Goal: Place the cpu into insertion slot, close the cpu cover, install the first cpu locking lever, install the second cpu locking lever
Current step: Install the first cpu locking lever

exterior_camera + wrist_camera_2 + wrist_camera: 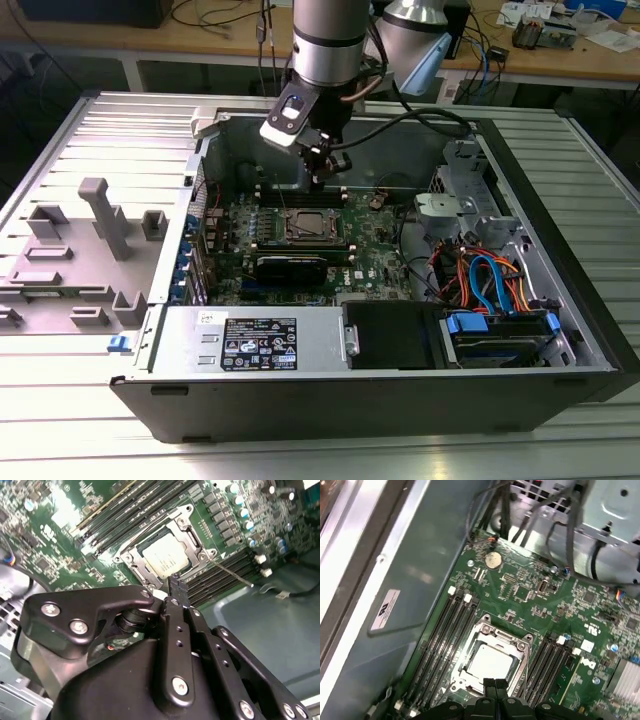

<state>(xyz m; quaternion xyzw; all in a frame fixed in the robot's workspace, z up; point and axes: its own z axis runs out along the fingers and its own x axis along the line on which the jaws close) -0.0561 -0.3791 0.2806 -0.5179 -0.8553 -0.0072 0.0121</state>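
The gripper (322, 181), fingers pressed together and empty, hung at twelve o'clock of the cpu (310, 226) in the exterior view. The cpu sat in the insertion slot (464, 666), cpu cover (502, 636) seemingly down. The wall sticker (385, 610) print was unreadable.

Open computer case (400, 405) lay on ribbed table (300, 452). Labelled power supply (255, 340) sat inside, blue and orange cables (490, 275) nearby. Grey fixture (90, 250) stood at the exterior view's left.

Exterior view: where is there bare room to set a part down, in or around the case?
Bare: the ribbed table in front of the case and along the case's side at the exterior view's right. Crowded: the motherboard around the cpu, and the cables beside the drive bay.
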